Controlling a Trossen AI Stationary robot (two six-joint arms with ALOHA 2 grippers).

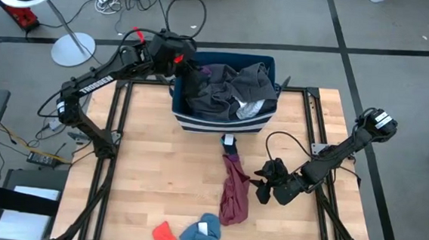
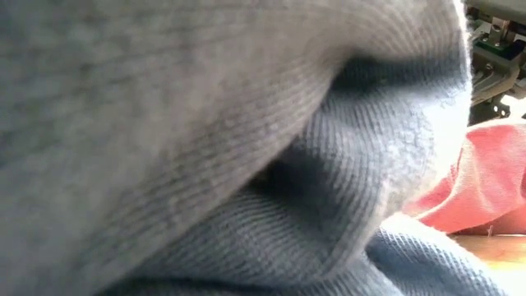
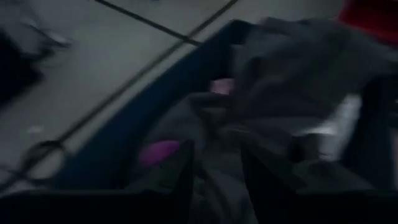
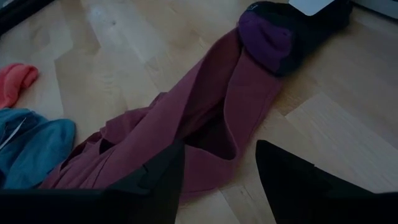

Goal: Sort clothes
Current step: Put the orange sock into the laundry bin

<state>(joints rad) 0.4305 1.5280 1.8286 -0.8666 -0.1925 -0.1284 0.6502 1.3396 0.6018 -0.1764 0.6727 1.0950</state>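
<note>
My left gripper [image 3: 214, 180] hangs fingers apart over the dark clothes [image 1: 228, 87] heaped in the bin [image 1: 218, 124], probably about to go back over the table empty, while my right gripper [image 4: 221, 180], also apart, faces the maroon garment [image 4: 205, 118] on the table [image 1: 157, 176].

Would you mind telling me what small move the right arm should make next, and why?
Probably ease the right gripper forward and down onto the maroon garment: its fingers stand open just short of it, and that garment lies loose on the table, outside the bin.
</note>
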